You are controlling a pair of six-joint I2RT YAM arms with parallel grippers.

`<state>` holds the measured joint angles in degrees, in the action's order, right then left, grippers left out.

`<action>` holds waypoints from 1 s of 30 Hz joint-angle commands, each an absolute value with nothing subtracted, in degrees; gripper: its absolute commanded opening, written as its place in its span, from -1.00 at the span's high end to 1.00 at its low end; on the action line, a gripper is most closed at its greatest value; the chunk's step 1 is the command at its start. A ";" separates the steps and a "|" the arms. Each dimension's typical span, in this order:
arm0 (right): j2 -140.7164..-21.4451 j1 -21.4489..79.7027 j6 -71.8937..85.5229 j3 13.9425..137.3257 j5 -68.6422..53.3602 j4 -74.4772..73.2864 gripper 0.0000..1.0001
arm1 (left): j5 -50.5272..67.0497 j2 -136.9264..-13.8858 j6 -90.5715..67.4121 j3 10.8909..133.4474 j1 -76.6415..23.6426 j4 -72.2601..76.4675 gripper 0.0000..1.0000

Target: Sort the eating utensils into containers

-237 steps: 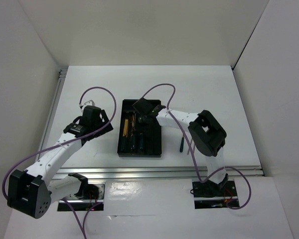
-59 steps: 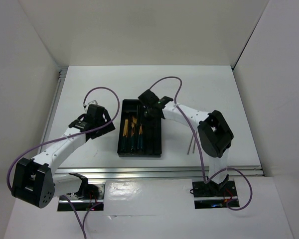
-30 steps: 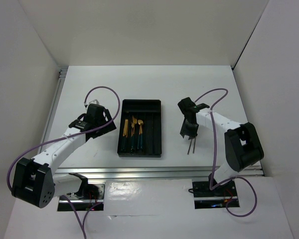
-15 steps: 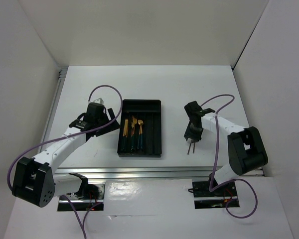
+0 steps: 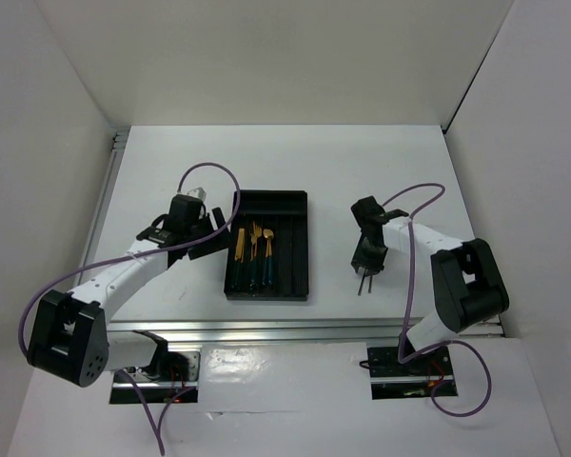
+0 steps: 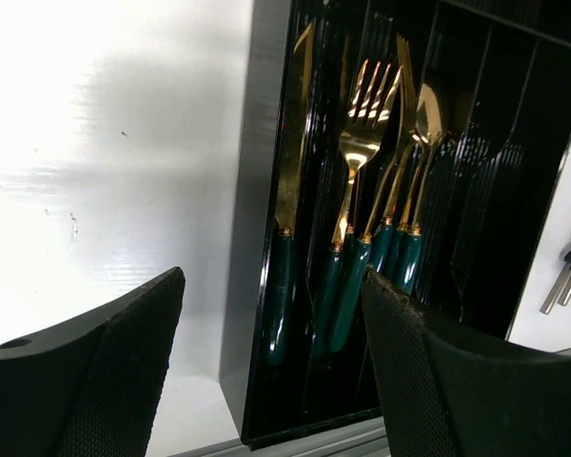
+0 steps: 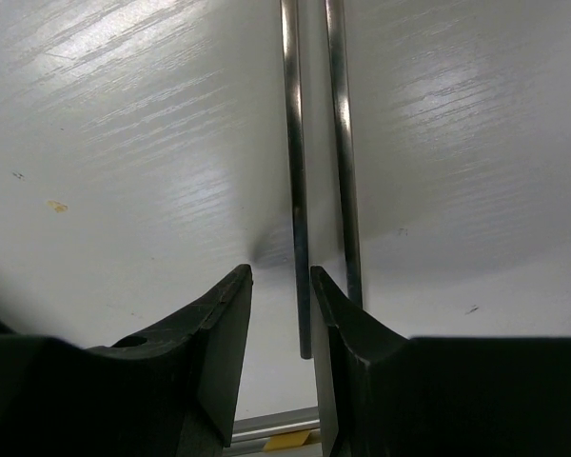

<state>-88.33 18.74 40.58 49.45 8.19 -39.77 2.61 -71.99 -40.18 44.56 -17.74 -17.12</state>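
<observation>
R hand (image 7: pixel 281 272) narrowly parted, straddling one chopstick (image 7: pixel 293 143) w/o touching; L hand (image 6: pixel 271 281) spread wide by tray (image 6: pixel 257 190) edge.

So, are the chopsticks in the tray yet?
No, both chopsticks lie on the white table to the right of the black tray.

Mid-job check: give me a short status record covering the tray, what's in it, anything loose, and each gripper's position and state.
tray: black tray on the table, between the arms
in tray: gold-headed, teal-handled utensils, lengthwise in its left-side compartments
loose: two chopsticks, side by side, right of the tray
left arm: left gripper open, holding nothing, by the tray's left edge
right arm: right gripper over the chopsticks' near ends, fingers narrowly apart, one chopstick end in the gap
</observation>
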 commanded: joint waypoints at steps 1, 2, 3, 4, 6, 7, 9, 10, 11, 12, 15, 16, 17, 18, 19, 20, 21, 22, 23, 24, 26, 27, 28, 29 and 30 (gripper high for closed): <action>-89.30 18.54 39.99 48.87 9.58 -38.41 0.23 | 4.83 -73.65 -38.41 45.44 -17.40 -15.12 -0.62; -89.91 18.54 39.99 48.87 9.58 -38.41 0.23 | 4.83 -74.35 -38.41 45.96 -17.92 -14.60 -0.62; -89.91 18.54 39.99 48.87 9.58 -38.41 0.23 | 4.83 -74.36 -38.41 45.97 -18.54 -14.59 -0.62; -90.52 18.54 39.99 48.87 9.58 -38.41 0.23 | 4.22 -75.05 -38.41 46.66 -19.07 -14.59 -0.62; -90.53 18.54 40.52 48.34 9.05 -37.88 0.23 | 3.52 -75.94 -38.41 47.19 -19.59 -14.59 -0.62; -91.05 18.54 40.52 47.82 8.18 -37.36 0.23 | 3.52 -76.72 -38.41 47.72 -19.60 -14.59 -0.62; -91.66 18.54 40.52 47.81 8.17 -37.35 0.31 | 2.38 -77.34 -38.41 48.25 -20.21 -15.21 -0.62; -91.67 18.54 40.52 47.29 8.17 -37.35 0.35 | 2.37 -77.95 -38.41 48.25 -20.74 -15.21 -0.62; -92.19 18.54 41.13 47.29 8.17 -36.74 0.40 | 2.37 -77.96 -38.41 48.25 -20.74 -15.21 -0.62; -92.20 18.54 41.13 47.29 8.17 -36.74 0.50 | 1.76 -78.57 -38.41 48.86 -20.74 -15.21 -0.60; -92.72 18.54 41.13 46.58 6.25 -34.72 0.81 | -0.87 -80.32 -38.93 49.48 -21.88 -15.90 -0.57; -92.72 18.54 41.13 46.06 6.24 -34.72 0.96 | -1.57 -81.38 -38.94 49.48 -22.41 -15.91 -0.57; -92.72 18.54 41.13 46.05 5.46 -33.41 1.00 | -2.28 -82.00 -38.94 50.09 -22.41 -15.91 -0.57; -92.72 18.54 41.13 46.05 4.75 -33.40 1.00 | -3.94 -82.61 -39.46 50.10 -23.02 -16.43 -0.54; -92.72 18.54 41.13 46.05 4.75 -32.70 1.00 | -4.83 -83.23 -40.07 50.62 -23.03 -17.04 -0.52; -92.72 18.54 41.13 46.05 4.75 -32.70 1.00 | -5.70 -83.93 -40.08 50.62 -23.55 -17.05 -0.52; -92.72 18.54 41.13 46.05 4.75 -32.70 1.00 | -6.50 -85.07 -40.95 51.15 -23.55 -17.92 -0.48; -92.72 18.54 40.61 46.05 4.75 -32.70 1.00 | -7.63 -85.60 -40.96 51.67 -23.55 -17.93 -0.44; -92.72 18.54 40.61 46.58 4.75 -32.70 1.00 | -8.26 -86.13 -41.65 51.68 -24.16 -18.54 -0.41; -92.72 18.54 40.61 46.58 4.75 -32.70 1.00 | -8.78 -86.74 -41.66 52.20 -24.17 -19.07 -0.32; -92.72 19.07 40.61 47.19 4.22 -32.70 1.00 | -9.58 -87.27 -42.19 52.73 -24.17 -19.07 -0.21; -92.03 19.59 40.61 47.20 4.22 -32.70 1.00 | -10.28 -87.28 -42.19 52.73 -24.17 -19.59 -0.15; -91.50 19.60 40.08 47.81 4.22 -32.70 1.00 | -10.28 -87.28 -42.19 52.73 -24.17 -19.60 0.01; -91.49 20.12 40.08 48.60 3.70 -33.22 1.00 | -10.28 -87.80 -42.19 53.26 -24.17 -19.60 0.07; -91.49 20.13 40.08 48.60 3.69 -33.22 1.00 | -10.81 -87.80 -42.19 53.26 -24.17 -19.60 0.13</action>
